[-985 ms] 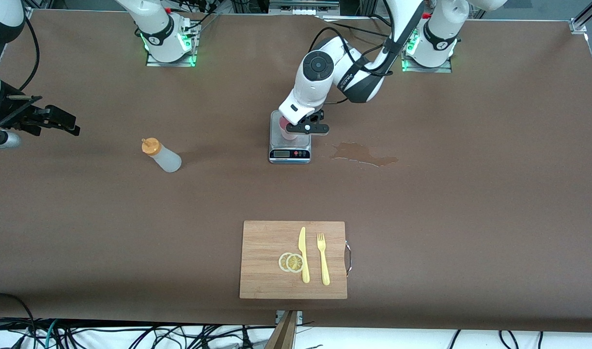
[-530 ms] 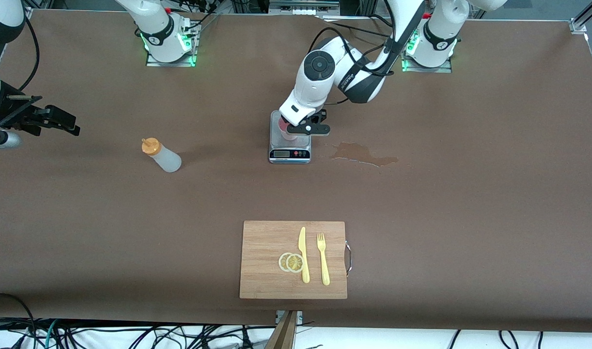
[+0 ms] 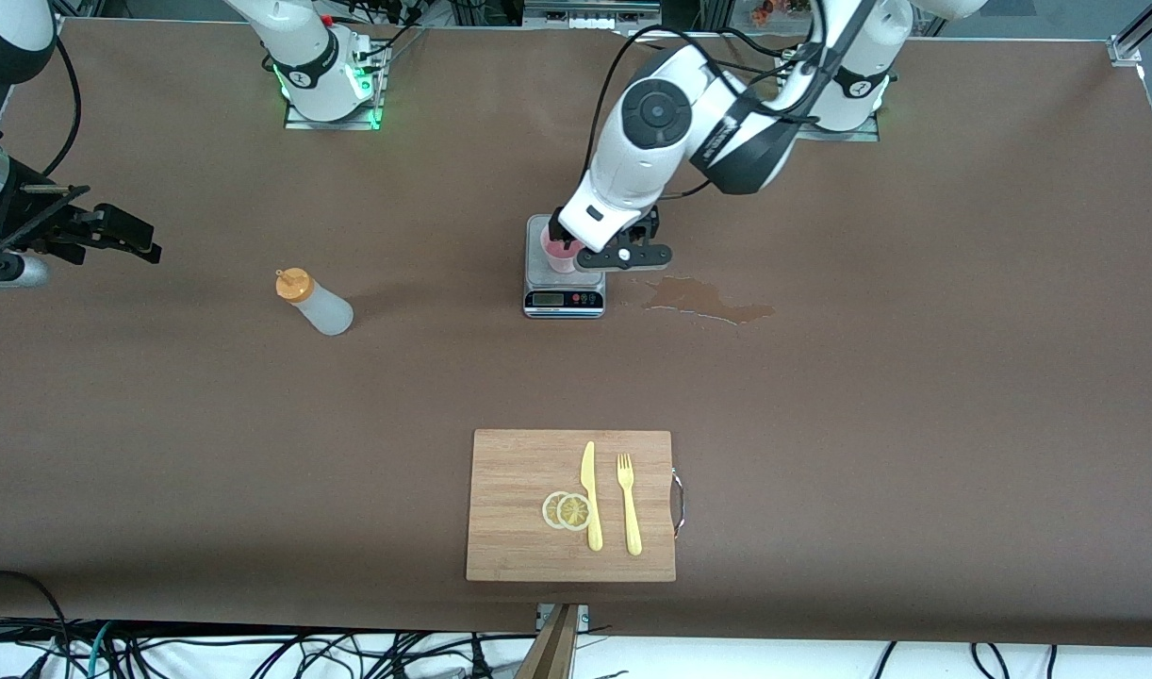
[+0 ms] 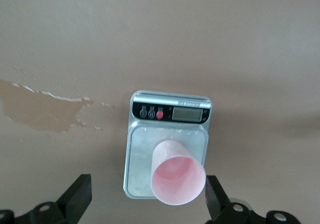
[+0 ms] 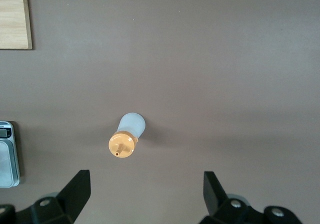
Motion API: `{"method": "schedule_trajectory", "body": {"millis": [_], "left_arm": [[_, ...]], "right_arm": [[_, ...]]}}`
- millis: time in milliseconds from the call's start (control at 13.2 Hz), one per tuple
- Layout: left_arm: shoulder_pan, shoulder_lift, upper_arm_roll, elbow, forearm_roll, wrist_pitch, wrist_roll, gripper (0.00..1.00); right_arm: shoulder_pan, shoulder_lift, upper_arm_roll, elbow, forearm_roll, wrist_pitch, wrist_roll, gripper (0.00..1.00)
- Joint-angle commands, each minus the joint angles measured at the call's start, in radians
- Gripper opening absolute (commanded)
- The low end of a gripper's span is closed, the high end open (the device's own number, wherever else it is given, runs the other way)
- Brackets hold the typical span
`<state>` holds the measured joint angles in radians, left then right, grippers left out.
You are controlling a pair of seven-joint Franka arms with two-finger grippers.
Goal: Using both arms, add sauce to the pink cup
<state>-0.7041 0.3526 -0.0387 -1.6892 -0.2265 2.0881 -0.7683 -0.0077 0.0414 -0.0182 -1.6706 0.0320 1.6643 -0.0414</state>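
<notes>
Here, bottle [image 3: 314,303] stands on table toward right arm's end, nearer camera than scale [image 3: 564,283]. My right gripper [image 5: 142,196], wide open, empty, hangs over it. Left gripper [image 4: 147,199], open, empty, sits over cup [image 4: 177,178] on scale.

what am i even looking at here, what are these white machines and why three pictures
These are two white robot arms bolted to a brown table, each ending in a two-finger gripper. The wide picture looks down from across the table; the other two come from cameras on each arm's wrist. The left gripper hangs open over a pink cup that stands on a small grey scale, beside a wet spill. The right gripper waits open at its end of the table, above a squeeze bottle with an orange cap. Nearer the camera a wooden board carries a yellow knife, a fork and lemon slices. Nothing is held.
</notes>
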Motion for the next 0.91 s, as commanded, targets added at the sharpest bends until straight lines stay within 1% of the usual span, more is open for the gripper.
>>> {"method": "schedule_trajectory", "body": {"millis": [0, 76, 227, 303, 455, 530, 606, 682, 758, 833], "left_arm": [[0.06, -0.041, 0.011, 0.061, 0.013, -0.077, 0.089, 1.0], [0.095, -0.062, 0.013, 0.083, 0.05, -0.104, 0.093, 1.0], [0.203, -0.093, 0.013, 0.135, 0.088, -0.193, 0.102, 1.0], [0.268, -0.104, 0.013, 0.155, 0.104, -0.238, 0.157, 1.0], [0.401, -0.113, 0.013, 0.201, 0.116, -0.327, 0.399, 1.0], [0.467, -0.116, 0.01, 0.215, 0.116, -0.35, 0.487, 1.0], [0.519, -0.118, 0.008, 0.217, 0.116, -0.355, 0.529, 1.0], [0.569, -0.127, 0.007, 0.217, 0.116, -0.361, 0.547, 1.0], [0.607, -0.139, 0.005, 0.217, 0.116, -0.376, 0.563, 1.0], [0.638, -0.141, 0.005, 0.217, 0.114, -0.407, 0.607, 1.0]], "right_arm": [[0.012, -0.014, 0.003, 0.002, 0.003, -0.037, 0.003, 1.0], [0.017, -0.015, 0.007, 0.002, 0.003, -0.057, 0.006, 1.0], [0.014, -0.006, 0.003, 0.002, 0.005, -0.084, -0.037, 1.0], [0.014, -0.002, -0.002, -0.004, 0.005, -0.084, -0.098, 1.0], [0.006, 0.005, -0.015, -0.008, 0.006, -0.086, -0.313, 1.0], [0.006, 0.014, -0.043, -0.008, 0.023, -0.083, -0.392, 1.0], [0.005, 0.018, -0.08, -0.011, 0.078, -0.083, -0.455, 1.0], [0.005, 0.031, -0.115, -0.011, 0.113, -0.086, -0.521, 1.0], [0.005, 0.041, -0.136, -0.011, 0.127, -0.083, -0.599, 1.0], [0.003, 0.054, -0.167, -0.011, 0.162, -0.08, -0.688, 1.0]]}}
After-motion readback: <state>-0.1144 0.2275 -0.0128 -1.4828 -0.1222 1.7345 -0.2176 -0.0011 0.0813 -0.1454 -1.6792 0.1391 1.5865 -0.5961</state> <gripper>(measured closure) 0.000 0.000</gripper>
